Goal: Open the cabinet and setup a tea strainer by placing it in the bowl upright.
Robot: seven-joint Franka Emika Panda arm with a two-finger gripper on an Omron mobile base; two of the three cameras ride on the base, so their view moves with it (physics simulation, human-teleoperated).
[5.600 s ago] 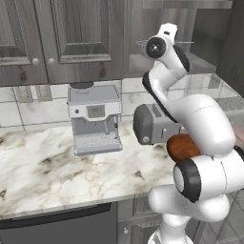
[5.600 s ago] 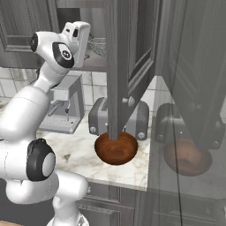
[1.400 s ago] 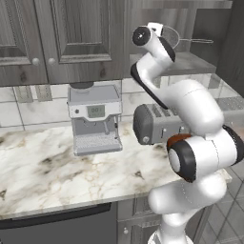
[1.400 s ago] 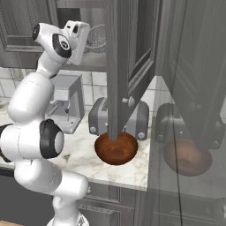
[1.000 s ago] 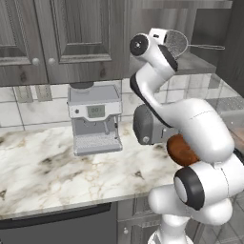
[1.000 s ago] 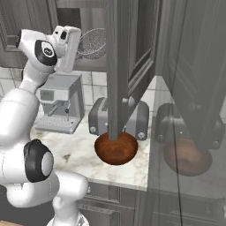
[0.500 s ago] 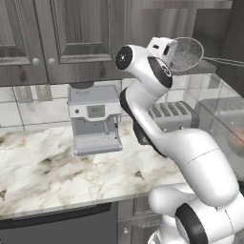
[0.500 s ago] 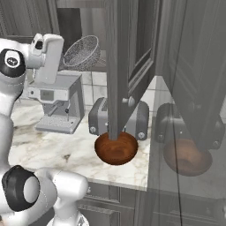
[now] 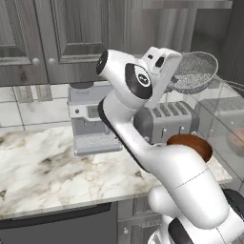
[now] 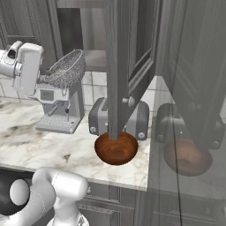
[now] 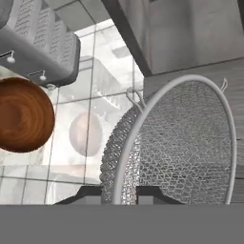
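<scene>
Mesh tea strainer (image 9: pixel 194 72) now outside cabinet (image 10: pixel 128 53)

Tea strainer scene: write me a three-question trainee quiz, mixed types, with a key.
1. True or false: the gripper holds the strainer by its rim, up in the air.
2. Multiple choice: where is the bowl? A) on the cabinet shelf B) on the counter in front of the toaster C) on top of the coffee machine
3. Fill in: the cabinet door stands ____.

Key: 1 true; 2 B; 3 open
</scene>
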